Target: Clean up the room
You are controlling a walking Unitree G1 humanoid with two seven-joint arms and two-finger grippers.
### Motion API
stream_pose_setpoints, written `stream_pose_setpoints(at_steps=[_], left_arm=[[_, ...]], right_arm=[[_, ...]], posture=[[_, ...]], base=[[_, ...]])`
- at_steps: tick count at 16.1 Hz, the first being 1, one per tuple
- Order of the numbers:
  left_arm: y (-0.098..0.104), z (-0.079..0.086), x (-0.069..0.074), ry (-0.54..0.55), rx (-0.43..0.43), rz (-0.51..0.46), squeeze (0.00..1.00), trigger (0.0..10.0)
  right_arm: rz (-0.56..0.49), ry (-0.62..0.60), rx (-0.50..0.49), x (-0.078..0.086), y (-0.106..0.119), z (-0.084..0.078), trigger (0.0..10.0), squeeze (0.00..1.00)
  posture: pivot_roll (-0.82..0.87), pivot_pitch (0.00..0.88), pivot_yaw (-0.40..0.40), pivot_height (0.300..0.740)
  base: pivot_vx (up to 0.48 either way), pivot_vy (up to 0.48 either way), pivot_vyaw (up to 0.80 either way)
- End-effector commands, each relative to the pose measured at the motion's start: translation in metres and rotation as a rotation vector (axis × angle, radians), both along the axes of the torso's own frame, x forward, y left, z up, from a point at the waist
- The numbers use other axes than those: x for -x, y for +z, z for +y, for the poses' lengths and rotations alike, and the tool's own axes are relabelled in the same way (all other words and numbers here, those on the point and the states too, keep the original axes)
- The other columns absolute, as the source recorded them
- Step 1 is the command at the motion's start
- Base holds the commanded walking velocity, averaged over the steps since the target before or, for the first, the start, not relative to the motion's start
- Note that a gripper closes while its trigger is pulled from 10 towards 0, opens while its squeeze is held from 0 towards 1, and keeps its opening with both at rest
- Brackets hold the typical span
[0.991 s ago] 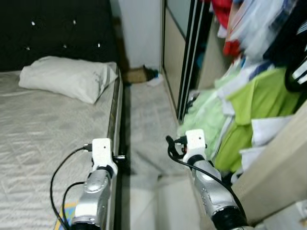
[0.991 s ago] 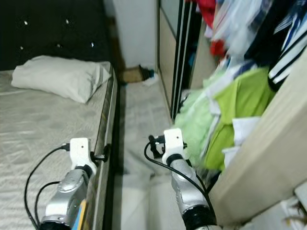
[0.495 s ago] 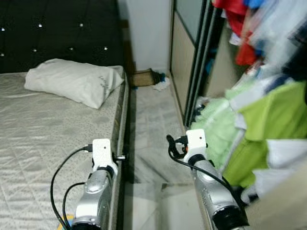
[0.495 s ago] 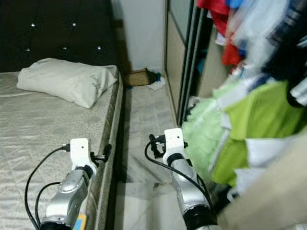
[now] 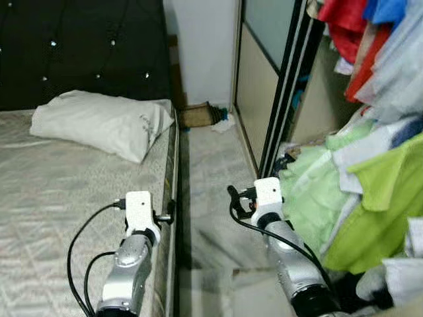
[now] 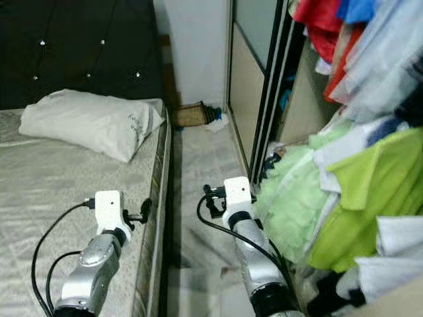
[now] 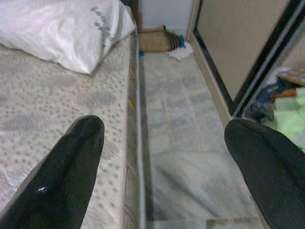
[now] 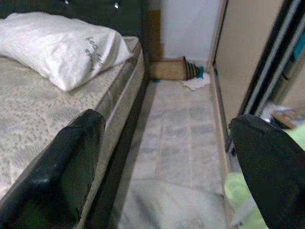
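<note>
Where I am: I look down a narrow strip of pale tiled floor (image 5: pixel 211 178) that runs between a bed (image 5: pixel 59 198) on my left and an open wardrobe (image 5: pixel 277 99) on my right.

Left gripper: my left gripper (image 7: pixel 167 157) hangs over the bed's edge, its two black fingers (image 7: pixel 66 171) spread wide with nothing between them. Past them I see the mattress side and the floor.

Right gripper: my right gripper (image 8: pixel 167 167) is held out over the floor strip, fingers (image 8: pixel 57 167) just as far apart, nothing held.

Bed: a light patterned mattress with a white pillow (image 5: pixel 99 122) lying near the dark buttoned headboard (image 5: pixel 79 46) (the pillow reaches almost to the mattress edge).

Things to tidy: at the far end of the floor, against the white wall (image 5: pixel 198 46), lies a brown flat thing (image 8: pixel 171 69) with something dark and a bit of teal at its end. Just beside it sits a small white crumpled scrap (image 8: pixel 195 82). Both are well apart from my grippers (I cannot tell what the brown thing is).

Wardrobe: a sliding door with a black frame (image 5: pixel 287 86) stands open. Light green and lime green clothes (image 5: pixel 357 191) spill out low down, with red (image 5: pixel 344 20), blue and pale garments hanging above.

Near the door track: some small coloured items (image 7: pixel 281 88) lie inside the wardrobe, at its bottom, too blurred to name.
</note>
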State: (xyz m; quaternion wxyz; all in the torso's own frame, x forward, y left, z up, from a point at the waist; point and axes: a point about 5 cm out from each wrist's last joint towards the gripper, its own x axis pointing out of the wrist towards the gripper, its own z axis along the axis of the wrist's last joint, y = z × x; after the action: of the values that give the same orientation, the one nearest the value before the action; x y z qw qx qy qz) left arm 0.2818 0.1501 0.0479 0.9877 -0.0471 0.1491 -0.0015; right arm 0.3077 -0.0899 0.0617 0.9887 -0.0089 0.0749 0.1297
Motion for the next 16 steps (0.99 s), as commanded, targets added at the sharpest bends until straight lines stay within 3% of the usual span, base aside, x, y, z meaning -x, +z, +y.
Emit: stream_pose_setpoints(at_steps=[1,12,16], left_arm=[[0.0001,0.007,0.0003,0.015,-0.013,0.006,0.0,10.0],[-0.0009,0.0063,0.0008,0.012,-0.02,0.012,0.0,10.0],[-0.002,0.0077,0.001,0.023,-0.01,0.007,0.0,10.0]], right_arm=[[-0.018,0.016,-0.004,-0.0015,0.0042,0.0076,10.0,0.0],[-0.051,0.025,0.014,-0.0012,0.0066,0.0085,10.0,0.0],[-0.053,0.04,0.024,-0.0004,0.0058,0.01,10.0,0.0]], posture=[[-0.12,0.041,0.035,0.74],[-0.12,0.04,0.037,0.74],[-0.12,0.04,0.035,0.74]], base=[[0.379,0.259,0.0],[0.45,0.0,0.0],[0.086,0.0,0.0]])
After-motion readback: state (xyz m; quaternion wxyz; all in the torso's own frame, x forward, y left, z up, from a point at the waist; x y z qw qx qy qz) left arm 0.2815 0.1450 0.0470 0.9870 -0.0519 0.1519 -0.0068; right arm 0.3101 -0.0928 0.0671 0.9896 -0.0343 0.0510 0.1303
